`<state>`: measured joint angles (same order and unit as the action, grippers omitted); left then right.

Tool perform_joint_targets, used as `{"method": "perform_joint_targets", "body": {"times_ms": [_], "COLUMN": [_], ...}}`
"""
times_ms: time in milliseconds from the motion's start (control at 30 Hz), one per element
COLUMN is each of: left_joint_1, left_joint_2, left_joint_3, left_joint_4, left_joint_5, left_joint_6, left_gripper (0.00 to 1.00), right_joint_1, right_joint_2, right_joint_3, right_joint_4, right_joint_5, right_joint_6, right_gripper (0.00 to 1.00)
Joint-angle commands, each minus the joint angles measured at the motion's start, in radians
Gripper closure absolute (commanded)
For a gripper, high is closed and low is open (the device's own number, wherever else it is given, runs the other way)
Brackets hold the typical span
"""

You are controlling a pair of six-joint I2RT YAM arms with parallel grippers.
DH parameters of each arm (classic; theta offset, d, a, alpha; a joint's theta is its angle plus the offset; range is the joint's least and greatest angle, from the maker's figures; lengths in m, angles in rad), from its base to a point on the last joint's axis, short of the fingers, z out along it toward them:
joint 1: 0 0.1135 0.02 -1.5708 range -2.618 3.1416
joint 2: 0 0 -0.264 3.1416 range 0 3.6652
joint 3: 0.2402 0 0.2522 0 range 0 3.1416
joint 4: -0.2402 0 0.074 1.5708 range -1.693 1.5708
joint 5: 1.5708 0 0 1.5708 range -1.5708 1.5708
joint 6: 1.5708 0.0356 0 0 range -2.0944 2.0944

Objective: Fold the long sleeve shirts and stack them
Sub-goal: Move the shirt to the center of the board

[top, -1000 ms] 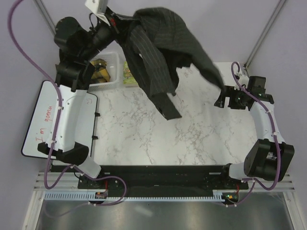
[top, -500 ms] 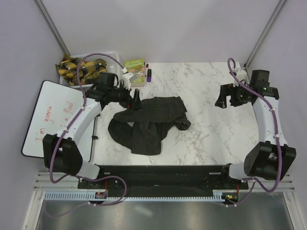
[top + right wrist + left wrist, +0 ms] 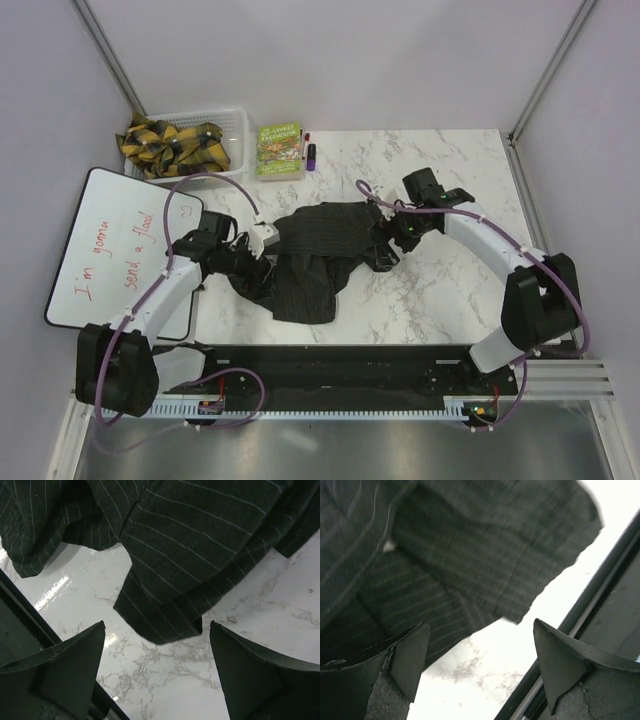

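At the middle of the white marble table [image 3: 450, 300], we see the black-charcoal pinstriped cloth long sleeve shirt [image 3: 318, 250] lying in a crumpled, unfolded heap. Our left gripper [image 3: 479, 627] and right gripper [image 3: 157, 626] hover at its two edges, jaws apart and empty. We judge that no fold is made and no stack is begun, so nearly everything is left.

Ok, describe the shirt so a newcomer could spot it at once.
Look at the middle of the white marble table. The shirt lies there in a crumpled heap: dark charcoal cloth with fine pale stripes, unlike the yellow-and-black bundle in the far-left basket.
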<state>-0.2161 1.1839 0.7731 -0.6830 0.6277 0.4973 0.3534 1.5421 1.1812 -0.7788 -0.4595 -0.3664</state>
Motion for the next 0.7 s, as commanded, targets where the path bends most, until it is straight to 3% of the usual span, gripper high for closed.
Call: {"method": "perform_joint_targets", "body": {"times_ms": [0,167,267,433,500,533,567,633,667], "left_joint_1": [0.026,0.105,0.158,0.159,0.159,0.161,0.165,0.176,0.178], "left_joint_2": [-0.029,0.014,0.026,0.098,0.161,0.177,0.184,0.148,0.111], "left_joint_3": [-0.051,-0.044,-0.043,-0.038,-0.015,-0.005,0.018,0.057,0.072], "left_joint_4": [0.069,0.147,0.201,0.211,0.22,0.218,0.215,0.198,0.18], "left_joint_5": [-0.17,-0.298,-0.381,-0.373,-0.39,-0.401,-0.425,-0.399,-0.328], "left_joint_6": [0.095,0.017,-0.011,-0.045,-0.069,-0.072,-0.083,-0.085,-0.065], "left_gripper": [0.09,0.12,0.13,0.13,0.25,0.36,0.54,0.69,0.82], "right_joint_1": [0.107,0.202,0.229,0.233,0.228,0.223,0.217,0.207,0.19], "right_joint_2": [0.052,0.09,0.108,0.139,0.13,0.124,0.115,0.093,0.086], "right_joint_3": [0.066,0.072,0.069,0.093,0.103,0.104,0.106,0.116,0.121], "right_joint_4": [0.105,0.188,0.228,0.26,0.26,0.259,0.257,0.254,0.248], "right_joint_5": [0.111,0.333,0.453,0.634,0.662,0.659,0.659,0.671,0.674], "right_joint_6": [0.041,0.049,0.055,0.044,0.034,0.024,0.018,0.0,-0.005], "right_gripper": [0.09,0.12,0.19,0.5,0.63,0.67,0.72,0.9,1.0]}}
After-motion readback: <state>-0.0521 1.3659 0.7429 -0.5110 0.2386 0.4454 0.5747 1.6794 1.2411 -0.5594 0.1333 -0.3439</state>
